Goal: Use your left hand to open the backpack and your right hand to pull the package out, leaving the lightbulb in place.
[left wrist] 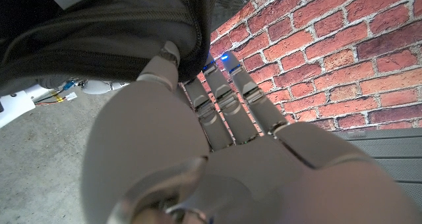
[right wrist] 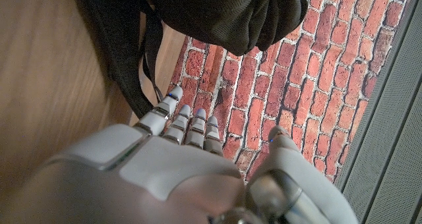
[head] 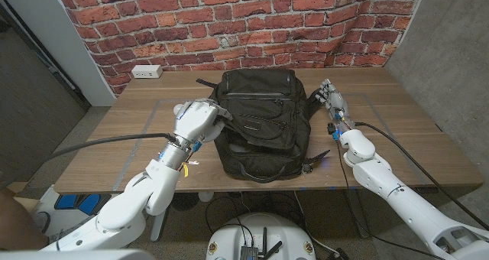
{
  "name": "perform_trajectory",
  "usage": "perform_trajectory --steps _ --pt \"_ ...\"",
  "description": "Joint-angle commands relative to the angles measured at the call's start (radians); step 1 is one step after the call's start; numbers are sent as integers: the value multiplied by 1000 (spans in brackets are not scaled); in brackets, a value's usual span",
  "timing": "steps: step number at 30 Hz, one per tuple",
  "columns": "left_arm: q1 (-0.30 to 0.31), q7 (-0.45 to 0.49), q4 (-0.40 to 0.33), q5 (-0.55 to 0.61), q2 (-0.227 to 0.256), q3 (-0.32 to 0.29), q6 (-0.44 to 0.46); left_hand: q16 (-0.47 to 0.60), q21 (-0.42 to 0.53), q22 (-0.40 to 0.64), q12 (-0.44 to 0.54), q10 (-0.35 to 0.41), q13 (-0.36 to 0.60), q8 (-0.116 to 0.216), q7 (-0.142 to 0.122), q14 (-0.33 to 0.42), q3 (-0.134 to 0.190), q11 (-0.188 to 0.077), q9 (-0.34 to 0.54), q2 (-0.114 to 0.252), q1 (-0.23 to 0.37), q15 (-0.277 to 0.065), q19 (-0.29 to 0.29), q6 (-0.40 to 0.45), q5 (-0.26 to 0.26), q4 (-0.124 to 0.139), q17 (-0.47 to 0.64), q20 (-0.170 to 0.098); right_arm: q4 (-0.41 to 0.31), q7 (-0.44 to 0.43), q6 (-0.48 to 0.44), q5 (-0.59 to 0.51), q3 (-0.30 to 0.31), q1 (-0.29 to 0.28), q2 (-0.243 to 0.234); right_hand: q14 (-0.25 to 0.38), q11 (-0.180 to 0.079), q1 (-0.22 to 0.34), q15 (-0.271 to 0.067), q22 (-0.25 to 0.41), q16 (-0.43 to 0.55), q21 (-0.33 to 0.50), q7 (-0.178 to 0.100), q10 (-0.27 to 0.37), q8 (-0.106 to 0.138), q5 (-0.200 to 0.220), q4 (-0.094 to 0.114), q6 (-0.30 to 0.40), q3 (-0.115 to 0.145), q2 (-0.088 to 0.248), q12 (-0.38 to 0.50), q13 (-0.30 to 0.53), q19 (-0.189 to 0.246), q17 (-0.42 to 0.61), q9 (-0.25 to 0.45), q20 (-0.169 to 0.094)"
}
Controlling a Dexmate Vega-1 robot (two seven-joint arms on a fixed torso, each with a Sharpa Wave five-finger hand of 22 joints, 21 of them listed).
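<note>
The black backpack [head: 260, 122] lies in the middle of the wooden table [head: 137, 115], its inside hidden. My left hand [head: 199, 121] is against the pack's left side, fingertips on a zipper seam. In the left wrist view the thumb [left wrist: 168, 56] presses one face of a fabric edge of the backpack [left wrist: 99, 33] while the fingers [left wrist: 227, 95] reach past its other face, so the edge sits pinched between them. My right hand [head: 332, 103] stands just right of the pack with fingers straight and apart, holding nothing. In the right wrist view the fingers [right wrist: 188, 125] point past a black strap [right wrist: 128, 66].
A white power strip [head: 147, 71] lies at the table's back left, under the brick wall [head: 229, 23]. A black strap [head: 315, 99] trails from the pack toward my right hand. Bare wood lies left of my left hand and right of my right arm.
</note>
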Motion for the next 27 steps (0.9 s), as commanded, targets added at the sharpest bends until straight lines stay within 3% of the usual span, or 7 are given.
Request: perform_trajectory --steps 1,20,27 --pt "-30 -74 -26 -49 -45 -1 24 3 -1 3 2 12 3 -4 -2 17 3 -2 5 7 4 -36 -1 4 6 0 3 -126 -65 -36 -12 -32 6 -41 -26 -1 -1 -2 -20 2 3 1 2 7 8 -1 -3 4 2 43 10 3 10 -1 2 -11" --pt "-118 -123 -18 -91 -92 12 29 4 -8 1 -1 23 3 -8 2 40 3 -2 7 7 2 -35 -5 7 7 1 4 -127 -163 -82 -25 -55 26 -111 -50 7 -1 3 -22 2 7 3 3 12 9 -2 -8 9 5 46 11 3 17 -3 3 -8" --pt "-141 -108 -5 -132 -118 16 17 3 -8 2 -3 25 3 -11 3 46 3 -1 7 7 2 -35 -1 6 7 1 4 -127 -163 -76 5 -61 27 -120 -42 14 -4 6 -23 2 9 5 4 20 10 -2 -11 14 6 45 14 3 23 -5 3 -9"
